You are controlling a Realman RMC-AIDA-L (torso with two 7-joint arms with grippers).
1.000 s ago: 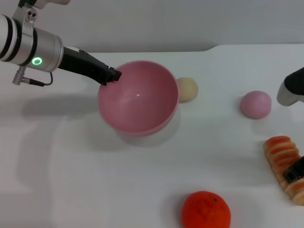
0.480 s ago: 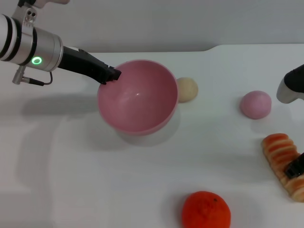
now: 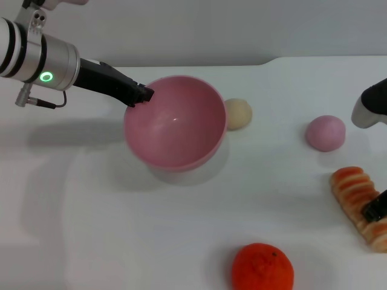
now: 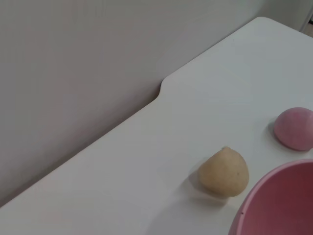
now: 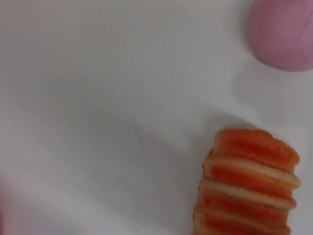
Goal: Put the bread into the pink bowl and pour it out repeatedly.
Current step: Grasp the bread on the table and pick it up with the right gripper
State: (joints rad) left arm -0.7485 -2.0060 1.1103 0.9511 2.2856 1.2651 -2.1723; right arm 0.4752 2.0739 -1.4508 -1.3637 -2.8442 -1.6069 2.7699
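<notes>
Left gripper [image 3: 144, 95] is clamped on the far-left rim of the glossy round pink plastic bowl [image 3: 175, 124]. Right gripper [image 3: 375, 208], at the near right, is closing on the ridged orange-and-cream bread roll [image 3: 358, 199] on the white table [image 3: 121, 229].

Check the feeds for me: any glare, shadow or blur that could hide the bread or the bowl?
Head view: the glossy round pink plastic bowl shows one small highlight inside and soft shadows on the white table; nothing is hidden. Right wrist view: the ridged orange-and-cream striped bread is soft-focused and cropped. Left wrist view: only the bowl's rim shows, at a corner.
</notes>
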